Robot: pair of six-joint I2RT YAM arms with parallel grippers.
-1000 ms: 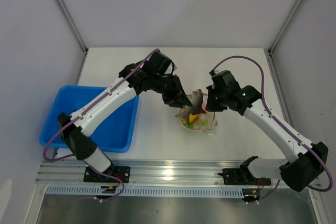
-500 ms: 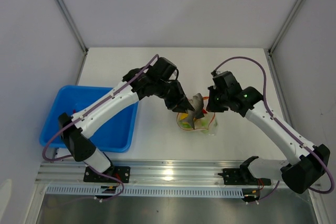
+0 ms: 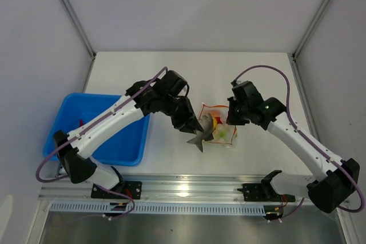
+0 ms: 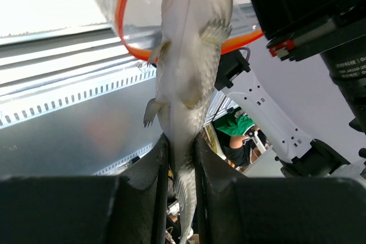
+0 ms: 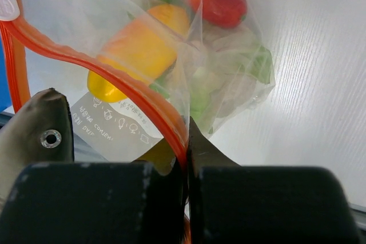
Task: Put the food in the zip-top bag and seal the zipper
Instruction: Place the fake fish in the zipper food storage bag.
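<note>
At table centre, the left gripper [image 4: 178,144] pinches the grey fish [image 4: 189,55] by its tail. Right wrist view alone shows the right gripper [image 5: 186,141] clamped on the zipper [image 5: 114,81], with the fish head at the mouth of the zip-top bag [image 5: 229,67].

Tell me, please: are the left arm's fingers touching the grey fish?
Touching. In the left wrist view, the left fingers pinch the tail end of the grey fish, with no gap on either side.

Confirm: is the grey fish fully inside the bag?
No, the left claw grips the grey fish by its tail, only its head reaching the mouth of the bag.
</note>
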